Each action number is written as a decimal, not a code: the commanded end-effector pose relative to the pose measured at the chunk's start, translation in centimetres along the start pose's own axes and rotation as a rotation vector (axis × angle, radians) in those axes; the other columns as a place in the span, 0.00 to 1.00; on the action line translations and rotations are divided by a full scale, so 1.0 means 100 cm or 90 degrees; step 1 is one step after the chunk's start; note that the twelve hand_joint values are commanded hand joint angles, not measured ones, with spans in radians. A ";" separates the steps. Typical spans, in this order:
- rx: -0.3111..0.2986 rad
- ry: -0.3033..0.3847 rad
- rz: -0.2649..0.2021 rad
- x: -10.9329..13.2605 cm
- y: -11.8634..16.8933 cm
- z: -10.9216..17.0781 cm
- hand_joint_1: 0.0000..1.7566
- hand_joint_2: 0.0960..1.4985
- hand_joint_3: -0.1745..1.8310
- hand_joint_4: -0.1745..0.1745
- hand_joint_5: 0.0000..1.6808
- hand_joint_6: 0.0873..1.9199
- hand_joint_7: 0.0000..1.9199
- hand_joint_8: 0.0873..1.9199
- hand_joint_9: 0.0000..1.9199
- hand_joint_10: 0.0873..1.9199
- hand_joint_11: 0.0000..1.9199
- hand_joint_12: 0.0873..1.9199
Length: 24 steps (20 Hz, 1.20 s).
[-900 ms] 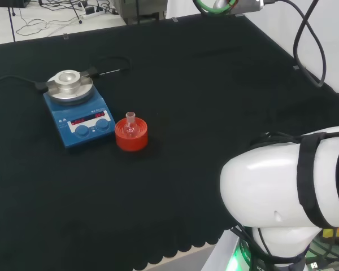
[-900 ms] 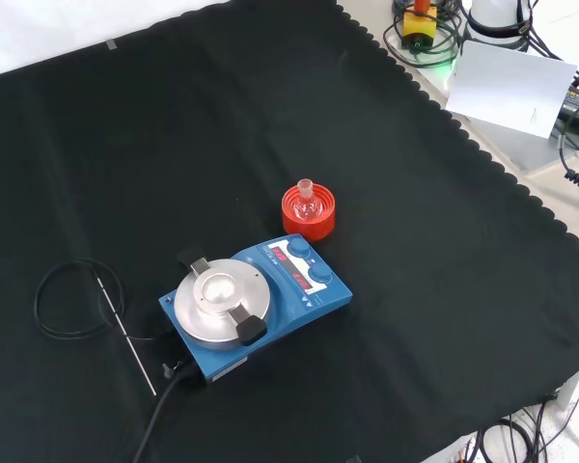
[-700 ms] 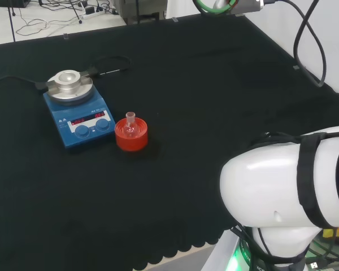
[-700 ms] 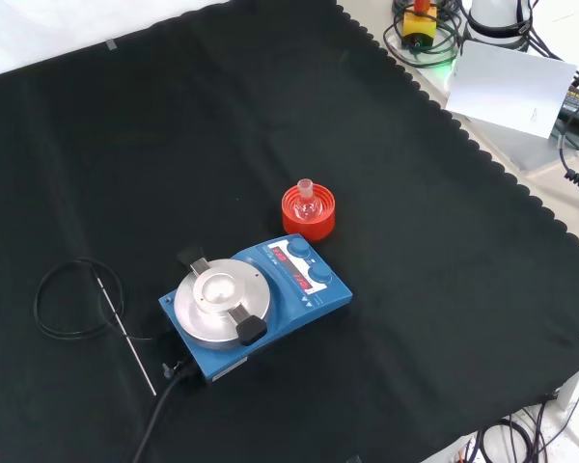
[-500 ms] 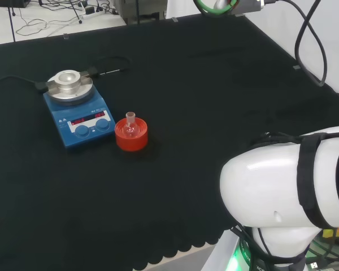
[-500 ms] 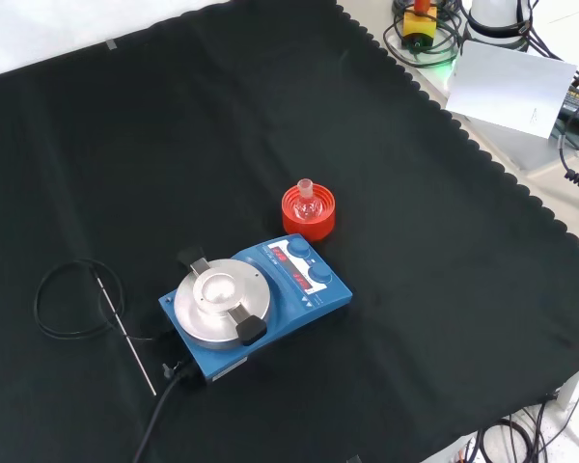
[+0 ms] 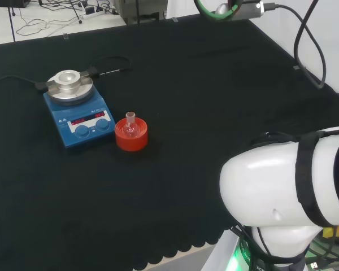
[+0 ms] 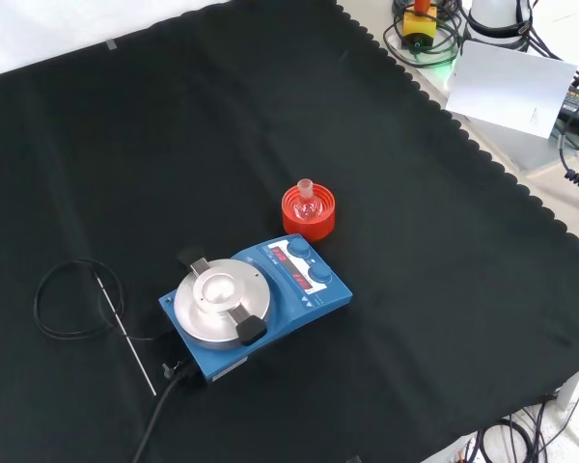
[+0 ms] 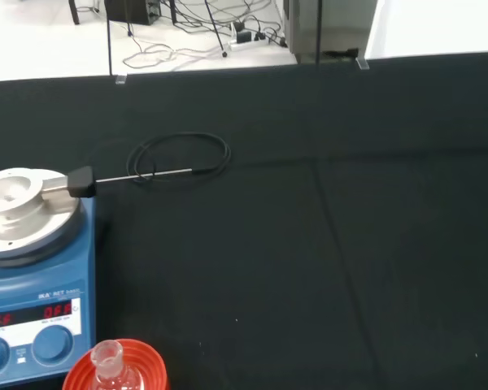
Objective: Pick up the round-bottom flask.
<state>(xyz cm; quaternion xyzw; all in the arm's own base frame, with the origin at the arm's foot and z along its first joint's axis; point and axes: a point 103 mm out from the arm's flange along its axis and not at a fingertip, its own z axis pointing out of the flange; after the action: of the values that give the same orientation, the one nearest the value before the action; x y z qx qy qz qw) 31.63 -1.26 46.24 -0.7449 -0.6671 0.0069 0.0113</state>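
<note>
A small clear round-bottom flask (image 7: 130, 125) (image 8: 307, 200) sits upright in a red ribbed ring stand (image 7: 131, 135) (image 8: 309, 212) near the middle of the black cloth. In the wrist view the flask's neck (image 9: 107, 360) rises from the red stand (image 9: 138, 366), close to the blue stirrer. The hand can't be made out well enough to tell, so its state is unknown.
A blue hotplate stirrer (image 7: 78, 117) (image 8: 256, 306) (image 9: 28, 276) with a round metal top stands beside the stand. A thin metal probe with a coiled black cable (image 8: 77, 299) (image 9: 179, 158) lies past it. The arm's white link (image 7: 288, 186) fills the head view's lower right.
</note>
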 end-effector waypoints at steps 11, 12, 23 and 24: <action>0.047 0.034 0.050 -0.011 0.032 0.072 0.01 0.87 0.21 0.48 0.28 0.07 0.08 0.26 0.16 0.30 0.03 0.70; 0.050 0.034 0.050 -0.011 0.035 0.076 0.02 0.87 0.21 0.48 0.28 0.07 0.08 0.26 0.16 0.30 0.03 0.70; 0.074 0.048 0.034 -0.003 0.069 0.111 0.03 0.87 0.20 0.48 0.29 0.06 0.09 0.26 0.16 0.30 0.04 0.70; 0.074 0.048 0.032 -0.003 0.071 0.114 0.03 0.87 0.20 0.48 0.29 0.06 0.09 0.26 0.16 0.30 0.04 0.70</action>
<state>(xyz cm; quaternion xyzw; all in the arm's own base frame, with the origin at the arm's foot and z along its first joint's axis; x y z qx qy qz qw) 36.89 -2.64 35.96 -0.7643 -0.6397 0.0247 0.0771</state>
